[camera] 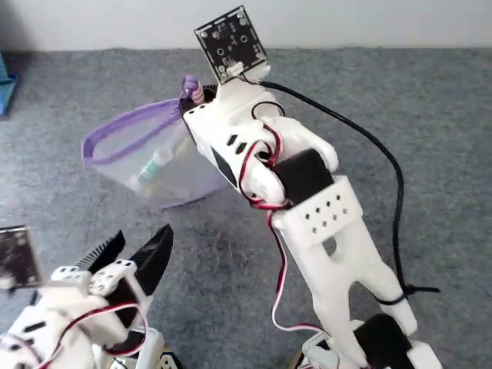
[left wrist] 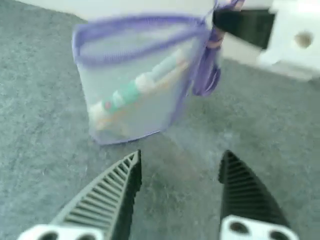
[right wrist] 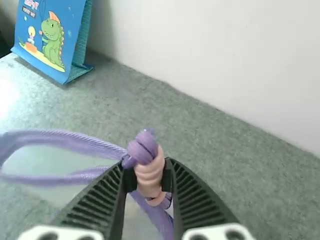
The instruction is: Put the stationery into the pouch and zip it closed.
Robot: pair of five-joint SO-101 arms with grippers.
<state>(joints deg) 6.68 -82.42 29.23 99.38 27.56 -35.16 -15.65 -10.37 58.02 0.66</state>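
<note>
Purple-edged clear pouch [camera: 146, 165] hangs above the grey table [camera: 430, 138] with its mouth open and stationery [left wrist: 132, 90] inside. Right gripper [right wrist: 145, 167] is clenched on the purple zip cord [right wrist: 142, 147] at the pouch's end. Left gripper [left wrist: 181, 156] hangs near the pouch, jaws spread, holding nothing.
</note>
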